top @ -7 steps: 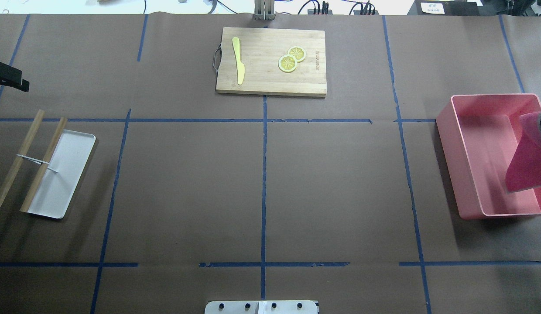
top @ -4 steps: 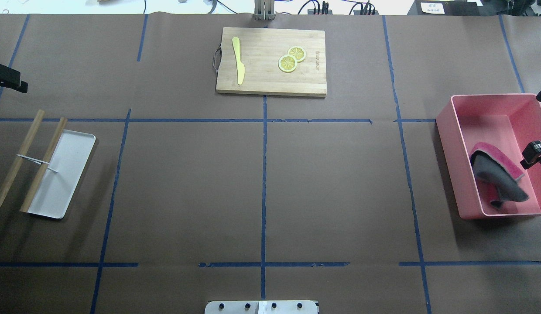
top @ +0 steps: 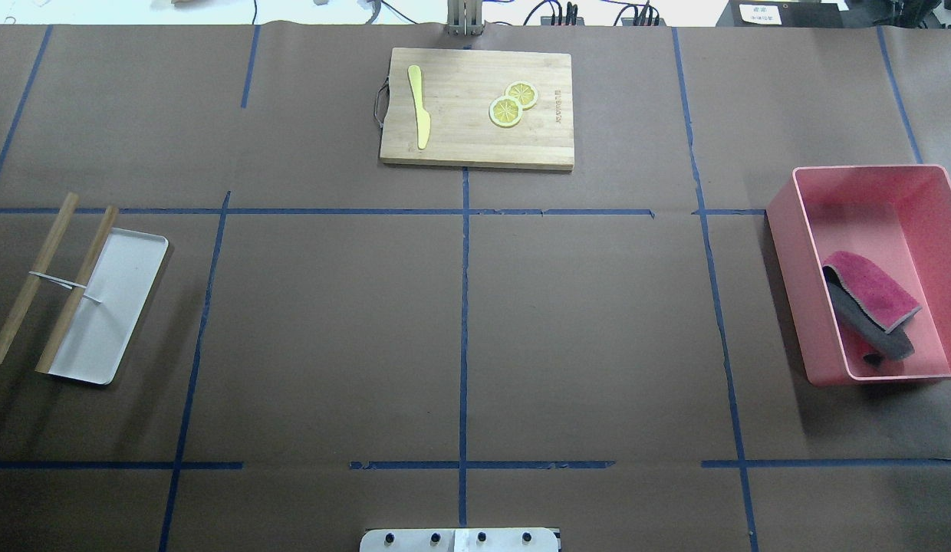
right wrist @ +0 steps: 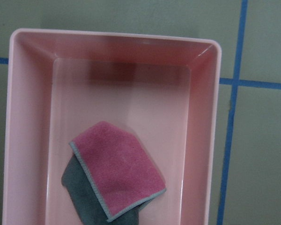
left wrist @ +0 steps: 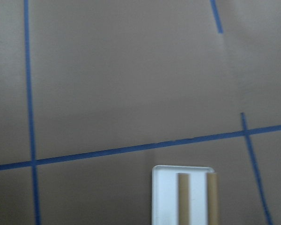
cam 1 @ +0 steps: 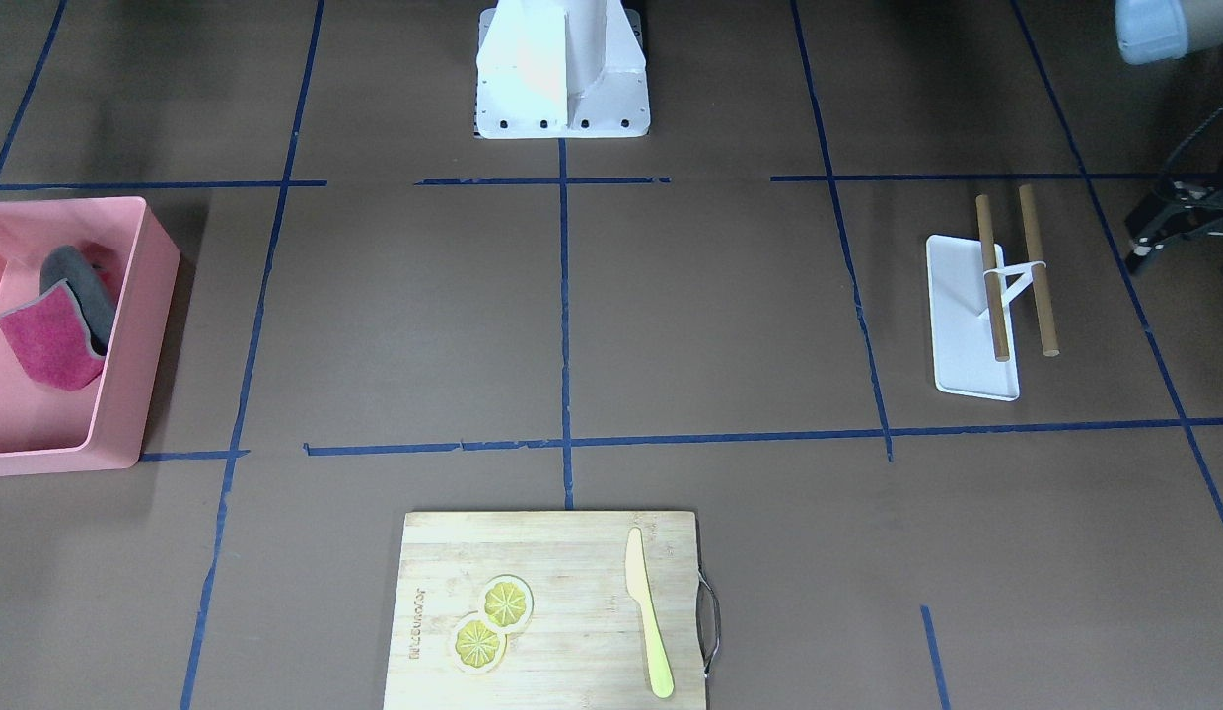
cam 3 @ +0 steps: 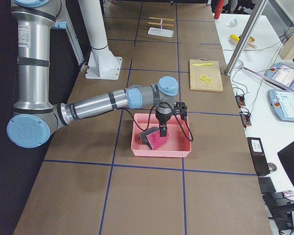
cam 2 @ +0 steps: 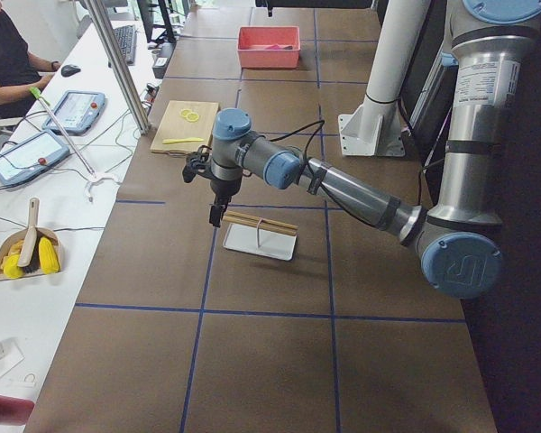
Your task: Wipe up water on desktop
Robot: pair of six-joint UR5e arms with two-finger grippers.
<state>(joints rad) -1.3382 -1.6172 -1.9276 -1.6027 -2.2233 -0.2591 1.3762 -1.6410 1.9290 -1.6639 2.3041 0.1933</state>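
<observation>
The desktop (top: 583, 322) is dark brown with blue tape lines; I see no water on it. A pink and grey cloth (top: 870, 303) lies loose and folded in the pink bin (top: 782, 253) at the right; it also shows in the right wrist view (right wrist: 114, 173). My right gripper (cam 3: 162, 131) hangs above the bin and cloth, seen only in the exterior right view, and it is open. My left gripper (cam 2: 215, 216) hovers by the white tray (cam 2: 257, 242); it is open.
A wooden cutting board (top: 477, 107) with a yellow knife (top: 419, 107) and lemon slices (top: 512, 103) lies at the far centre. Two wooden sticks (top: 34, 276) are held above the white tray (top: 111, 307) at the left. The robot base (cam 1: 562, 69) stands at the near edge.
The right gripper let go of the cloth, which fell into the pink bin, and then left the overhead view. The left gripper also moved out of that view's left edge.
</observation>
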